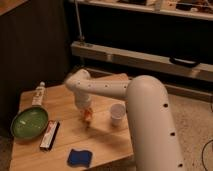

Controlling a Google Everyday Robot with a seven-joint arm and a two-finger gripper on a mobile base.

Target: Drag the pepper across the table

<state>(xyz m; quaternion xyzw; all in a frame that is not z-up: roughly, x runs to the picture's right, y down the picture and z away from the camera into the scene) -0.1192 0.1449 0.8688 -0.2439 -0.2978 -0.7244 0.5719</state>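
The wooden desk (105,145) fills the lower left of the frame, dark shelves behind. Mid-desk, the gripper (87,116) has its fingers closed on the orange pepper (88,115).

The arm (145,115) is a fat, smooth tube, all white with a slight sheen, swelling into a broad rounded shoulder well behind the hand (87,114). Small dark round dots, screws or holes, run in a row along the forearm, and a few more are scattered down the thick upper part. Just above the hand the shell rounds into a ball-like elbow joint, then narrows to a short white wrist. The hand itself is small and darker than the shell, its fingers drawn together. No cables or lettering show on the casing.
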